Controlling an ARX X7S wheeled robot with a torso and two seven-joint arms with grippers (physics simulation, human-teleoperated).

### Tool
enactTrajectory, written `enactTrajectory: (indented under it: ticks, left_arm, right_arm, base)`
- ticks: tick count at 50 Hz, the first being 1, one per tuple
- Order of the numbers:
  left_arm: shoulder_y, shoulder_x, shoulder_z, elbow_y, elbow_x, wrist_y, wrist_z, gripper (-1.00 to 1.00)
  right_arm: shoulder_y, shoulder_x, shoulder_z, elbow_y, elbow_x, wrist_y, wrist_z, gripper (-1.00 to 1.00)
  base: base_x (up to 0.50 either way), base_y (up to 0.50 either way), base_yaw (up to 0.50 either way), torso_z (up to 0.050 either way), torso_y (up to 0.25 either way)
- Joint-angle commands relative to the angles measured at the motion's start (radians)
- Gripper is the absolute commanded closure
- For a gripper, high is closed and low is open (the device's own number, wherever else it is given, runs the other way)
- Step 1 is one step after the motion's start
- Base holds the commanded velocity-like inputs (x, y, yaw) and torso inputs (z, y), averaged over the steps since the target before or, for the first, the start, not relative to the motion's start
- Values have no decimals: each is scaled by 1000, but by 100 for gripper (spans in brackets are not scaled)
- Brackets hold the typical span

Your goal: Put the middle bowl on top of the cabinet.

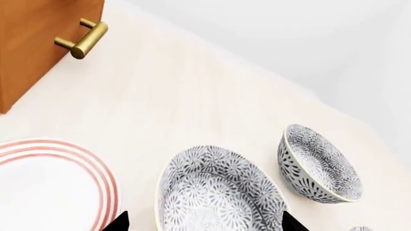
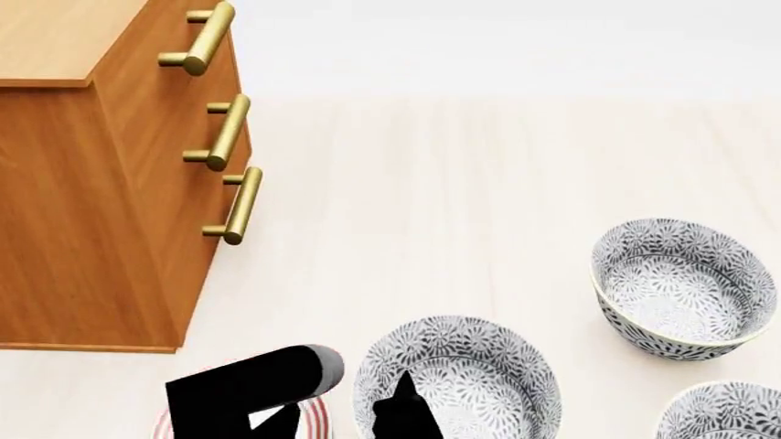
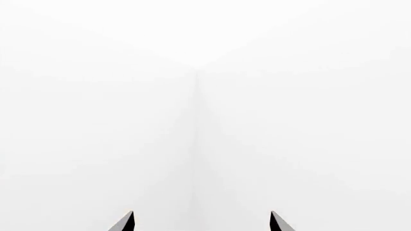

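Head view alone shows the cabinet (image 2: 110,183) top at ten o'clock. Left claw (image 1: 204,222) spread over the middle bowl (image 1: 218,192); right claw (image 3: 202,222) apart, facing blank white.

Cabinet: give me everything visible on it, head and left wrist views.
The cabinet is a tall orange-brown box that looks like wood, with a flat top of lighter grain. Its drawer front carries three brass-looking bar handles stacked one above another, each on two short posts. It stands upright on the pale table, at the head view's left, apart from the bowls and plate. Nothing rests on the part of its top that shows, and no claw touches it. The left wrist view catches one corner and one handle.
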Motion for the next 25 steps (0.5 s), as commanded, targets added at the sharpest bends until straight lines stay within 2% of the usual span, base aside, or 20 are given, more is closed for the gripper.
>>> enactTrajectory:
  ticks: [1, 25]
  left_arm:
    - [-40, -10, 14, -111, -18, 59, 39, -100]
    - [-37, -23, 46, -238, -41, 155, 176, -100]
  right_arm:
    - [0, 0, 11, -11, 9, 5, -2, -100]
    - [0, 0, 29, -31, 23, 10, -11, -100]
  base:
    - [0, 0, 0, 0, 0]
    - [0, 0, 0, 0, 0]
